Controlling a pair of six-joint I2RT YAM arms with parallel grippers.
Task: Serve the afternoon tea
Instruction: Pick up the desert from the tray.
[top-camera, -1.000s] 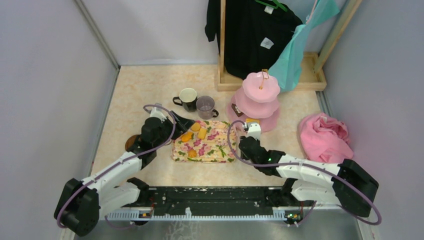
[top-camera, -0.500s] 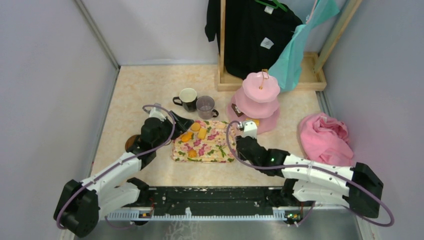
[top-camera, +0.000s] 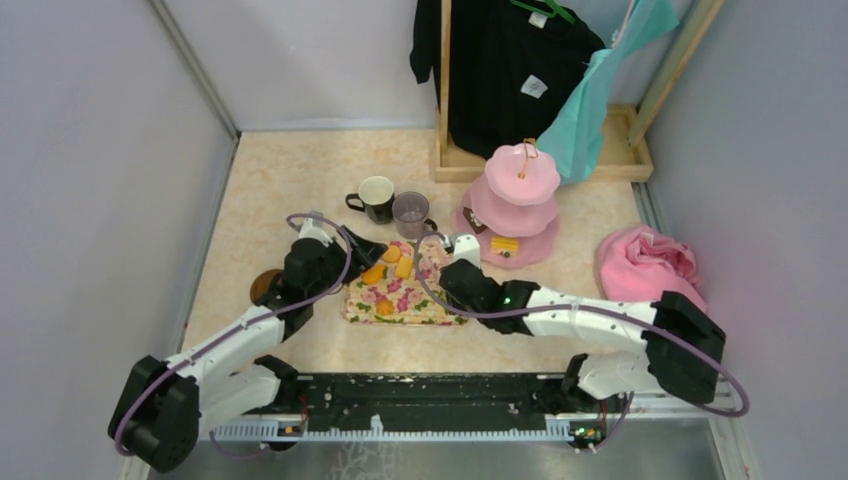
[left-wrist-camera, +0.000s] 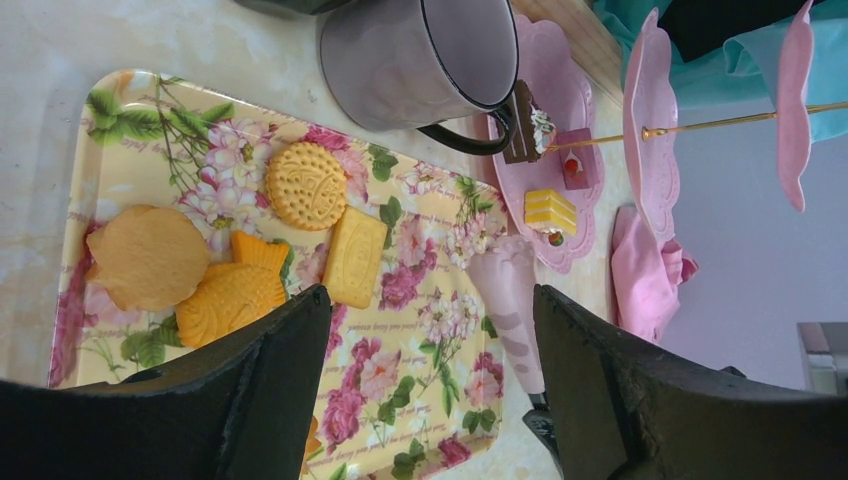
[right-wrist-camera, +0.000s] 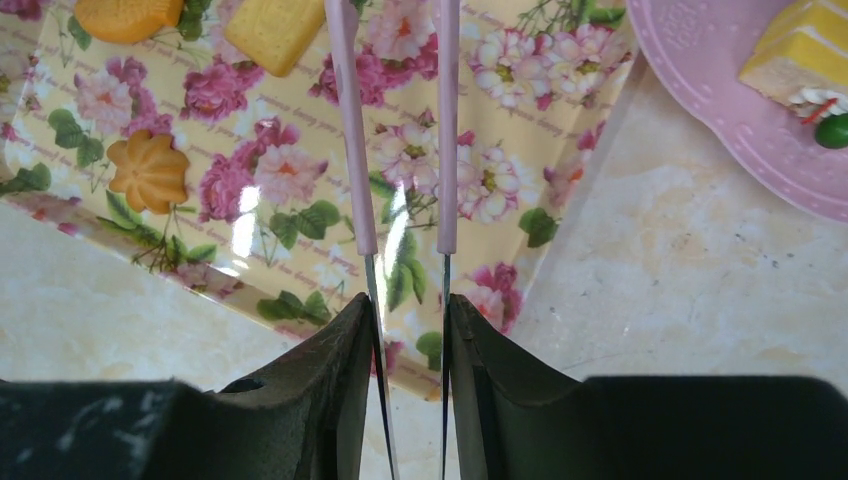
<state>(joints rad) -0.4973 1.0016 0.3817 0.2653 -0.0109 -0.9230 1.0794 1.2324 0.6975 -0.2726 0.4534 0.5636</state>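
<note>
The snacks (left-wrist-camera: 355, 255) lie on the flower tray (right-wrist-camera: 300, 180). Most are bunched at its far left corner, and 1 small orange one sits alone by its near edge. 1 yellow cake slice (top-camera: 505, 244) is already on the bottom plate of the pink stand (top-camera: 523, 172), just past the tray's far right corner. The black mug (top-camera: 376, 195) and the smoky mug (top-camera: 410, 212) stand side by side on the table behind the tray's far edge.

The right claw (right-wrist-camera: 410, 315) is squeezed onto the pink tongs (right-wrist-camera: 345, 120). The tongs hang over the right half of the tray with no snack showing between their 2 arms. The left claw (left-wrist-camera: 430, 395) is wide open and holds nothing, by the tray's far left corner.

I think the job in hand is carrying snacks 1 by 1 to the stand. Next, the tongs need to go left, come down around 1 snack, and pinch it softly so it does not slip.
</note>
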